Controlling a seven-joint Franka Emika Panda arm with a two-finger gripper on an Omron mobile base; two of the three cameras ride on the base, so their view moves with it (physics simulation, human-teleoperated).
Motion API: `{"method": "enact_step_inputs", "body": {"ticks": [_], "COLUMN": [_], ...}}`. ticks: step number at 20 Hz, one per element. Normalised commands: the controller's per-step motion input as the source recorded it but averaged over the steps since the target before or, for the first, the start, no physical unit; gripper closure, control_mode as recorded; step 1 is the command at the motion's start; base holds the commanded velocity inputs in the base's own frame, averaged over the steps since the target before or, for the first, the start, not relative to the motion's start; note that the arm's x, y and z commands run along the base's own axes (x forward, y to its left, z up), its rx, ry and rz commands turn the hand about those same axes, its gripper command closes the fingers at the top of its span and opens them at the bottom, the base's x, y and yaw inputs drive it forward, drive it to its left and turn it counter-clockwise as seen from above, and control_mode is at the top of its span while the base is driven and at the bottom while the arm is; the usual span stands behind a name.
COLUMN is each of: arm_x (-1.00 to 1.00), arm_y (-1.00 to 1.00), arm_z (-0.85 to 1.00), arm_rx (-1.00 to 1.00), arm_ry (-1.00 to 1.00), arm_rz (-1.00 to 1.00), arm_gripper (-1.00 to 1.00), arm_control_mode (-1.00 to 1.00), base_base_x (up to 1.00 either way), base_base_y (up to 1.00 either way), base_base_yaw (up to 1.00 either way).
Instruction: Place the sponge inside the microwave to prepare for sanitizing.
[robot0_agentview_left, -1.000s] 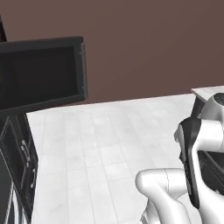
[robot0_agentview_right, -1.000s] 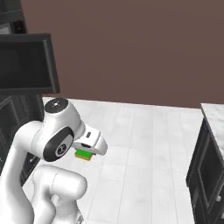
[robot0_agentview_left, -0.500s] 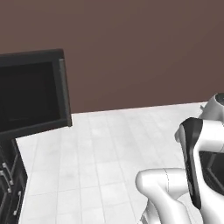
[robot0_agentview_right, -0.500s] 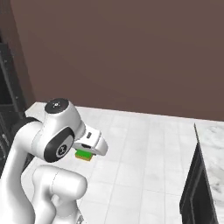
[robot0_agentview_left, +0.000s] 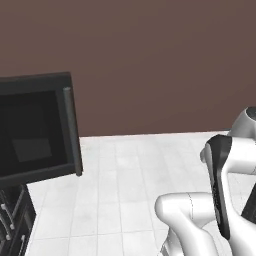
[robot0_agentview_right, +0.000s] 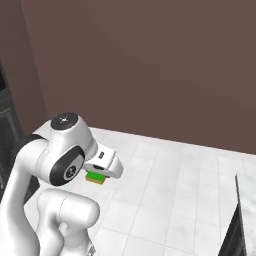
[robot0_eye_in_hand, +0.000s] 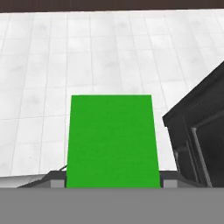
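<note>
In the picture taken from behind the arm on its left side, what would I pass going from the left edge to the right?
Microwave with its dark glass door → bare white tiled floor → the robot's white arm.

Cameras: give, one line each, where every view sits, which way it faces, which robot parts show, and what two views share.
Left base view: behind the arm's left, facing forward at the microwave, brown wall and tiled floor; arm at lower right.
Right base view: behind the arm's right, same wall and floor; arm at lower left, hand holding the sponge.
Hand view: on the hand, looking down along the sponge at floor.
Shared: sponge in right base and hand views.
</note>
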Motion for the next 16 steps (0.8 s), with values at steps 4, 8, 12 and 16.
{"method": "enact_step_inputs", "body": {"ticks": [4,8,12,16], "arm_x": [0.0,0.0,0.0,0.0], "arm_y": [0.0,0.0,0.0,0.0], "arm_z": [0.0,0.0,0.0,0.0], "arm_rx": [0.0,0.0,0.0,0.0], "arm_ry": [0.0,0.0,0.0,0.0], "arm_rz": [0.0,0.0,0.0,0.0], "arm_gripper": [1.0,1.0,1.0,1.0], "arm_control_mode": [1.0,1.0,1.0,1.0], "base_base_x": [0.66,0.59,0.63,0.67], "base_base_y": [-0.43,-0.45,-0.54,-0.42], "base_base_yaw": [0.23,0.19,0.2,0.21]}}
